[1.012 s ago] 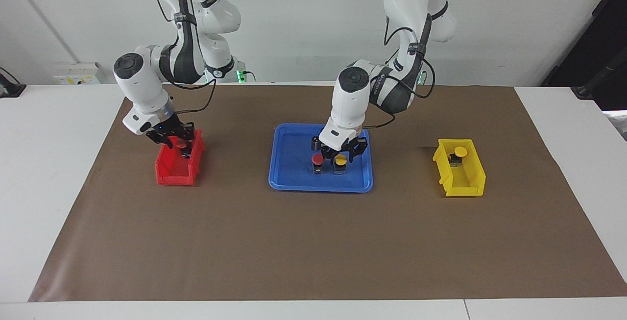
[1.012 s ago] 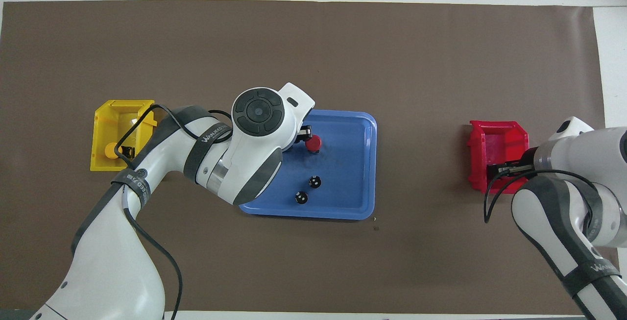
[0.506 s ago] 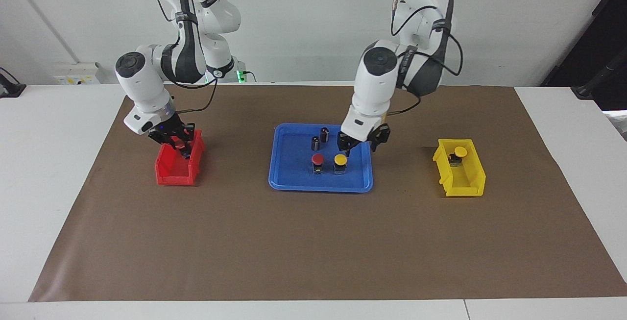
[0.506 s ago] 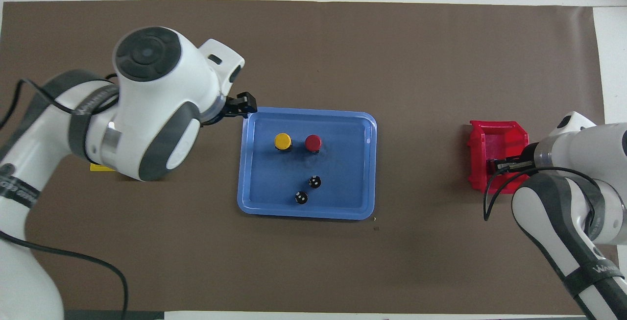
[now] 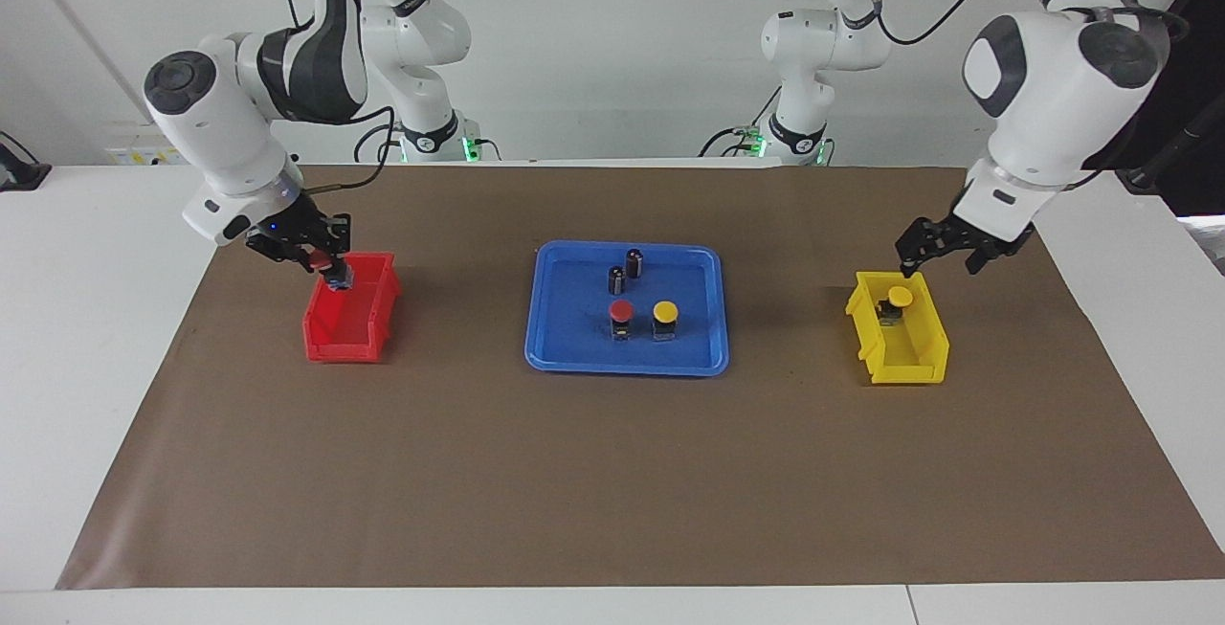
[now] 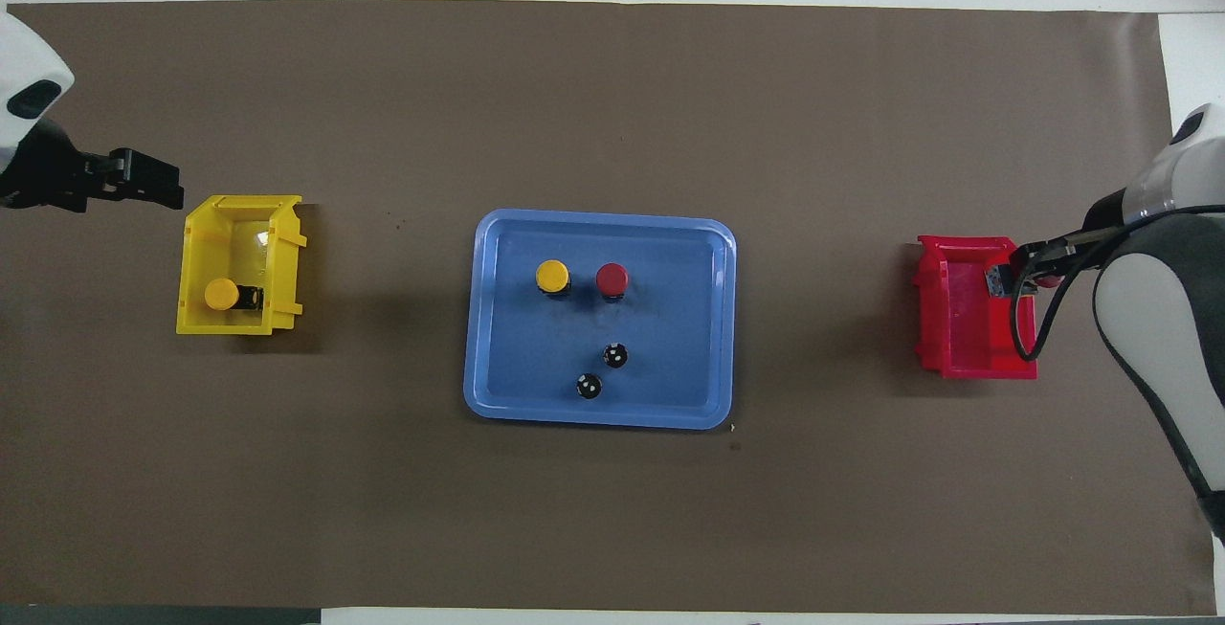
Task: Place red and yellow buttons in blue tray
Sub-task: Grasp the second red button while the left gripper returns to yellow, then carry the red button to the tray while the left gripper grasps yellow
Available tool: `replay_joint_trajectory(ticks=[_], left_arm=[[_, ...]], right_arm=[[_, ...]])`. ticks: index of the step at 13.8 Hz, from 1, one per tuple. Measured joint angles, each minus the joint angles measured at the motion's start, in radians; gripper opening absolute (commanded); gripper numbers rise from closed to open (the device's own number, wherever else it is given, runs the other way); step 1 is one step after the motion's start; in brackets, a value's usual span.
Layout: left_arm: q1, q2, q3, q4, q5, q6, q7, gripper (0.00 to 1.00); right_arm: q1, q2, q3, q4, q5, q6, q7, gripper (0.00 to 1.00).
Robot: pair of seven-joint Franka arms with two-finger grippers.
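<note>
The blue tray lies mid-table. In it stand one red button and one yellow button, side by side. A second yellow button sits in the yellow bin. My left gripper hangs open and empty over that bin's edge farther from the robots. My right gripper is shut on the second red button, held just above the red bin.
Two dark capless cylinders stand in the tray, nearer to the robots than the buttons; they also show in the overhead view. A brown mat covers the table.
My left gripper left the yellow button in the tray and swung over to the yellow bin. My right gripper rose out of the red bin with the red button.
</note>
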Motion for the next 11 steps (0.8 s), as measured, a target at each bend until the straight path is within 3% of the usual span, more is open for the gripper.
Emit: replay_joint_trajectory(ticks=[1, 3, 7, 11], left_arm=[[0.014, 0.0, -0.001, -0.033, 0.0, 0.045, 0.006, 0.8], [0.018, 0.006, -0.002, -0.123, -0.005, 0.141, 0.006, 0.68], [0.018, 0.01, -0.008, -0.258, -0.011, 0.23, 0.006, 0.67], [0.015, -0.002, -0.015, -0.336, -0.012, 0.263, 0.006, 0.67]], right_arm=[[0.04, 0.028, 0.002, 0.06, 0.0, -0.019, 0.057, 0.26], [0.133, 0.077, 0.007, 0.135, 0.018, -0.015, 0.205, 0.23], [0.348, 0.198, 0.014, 0.262, 0.037, 0.038, 0.558, 0.23], [0.479, 0.358, 0.014, 0.317, 0.034, 0.155, 0.727, 0.24]])
